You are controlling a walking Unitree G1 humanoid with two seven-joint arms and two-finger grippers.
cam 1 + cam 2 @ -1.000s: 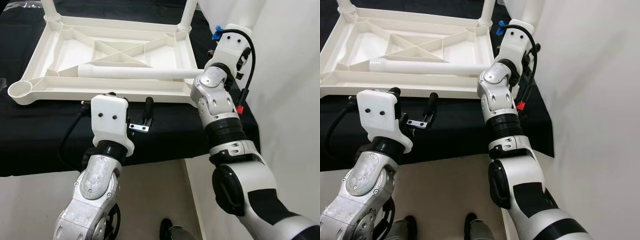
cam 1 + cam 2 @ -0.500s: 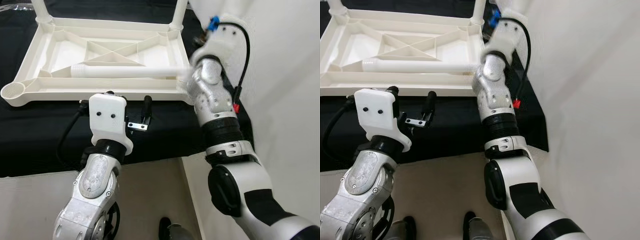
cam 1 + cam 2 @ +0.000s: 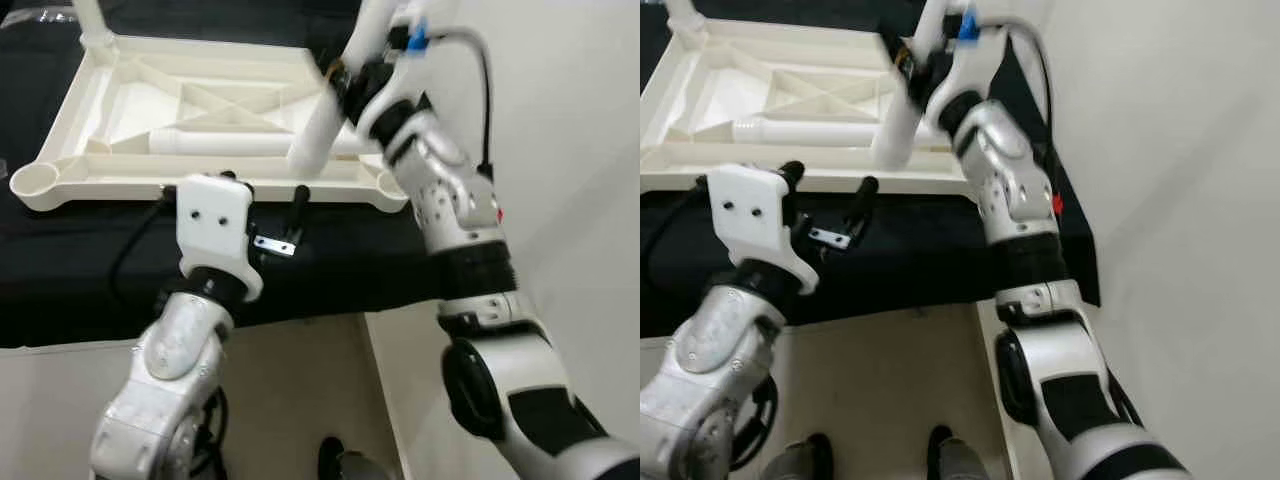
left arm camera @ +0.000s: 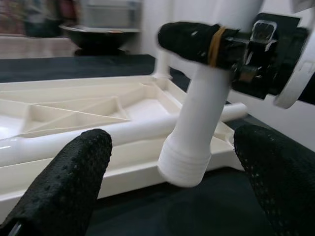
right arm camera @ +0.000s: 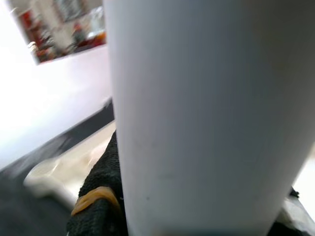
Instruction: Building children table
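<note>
The white table top (image 3: 70, 120) lies upside down on the black cloth. One white leg (image 3: 215, 144) lies loose inside it. My right gripper (image 3: 347, 80) is shut on another white leg (image 3: 318, 125), held tilted with its threaded end (image 4: 184, 167) just above the front rail. In the right wrist view that leg (image 5: 197, 113) sits against a black finger (image 5: 98, 196) with a rubber band. My left gripper (image 3: 263, 198) hangs open just in front of the front rail, holding nothing. Open round sockets mark the front left corner (image 3: 34, 181) and front right corner (image 3: 392, 184).
An upright leg (image 3: 92, 18) stands in the back left corner and another upright leg (image 4: 162, 61) at the back right. The black cloth (image 3: 80, 260) hangs over the table's front edge. A white wall (image 3: 570, 120) is close on the right. Beige floor (image 3: 300, 400) lies below.
My right arm has swung up and to the left, and a white leg now hangs tilted in its gripper with the threaded end over the front rail. The left gripper has stayed put.
</note>
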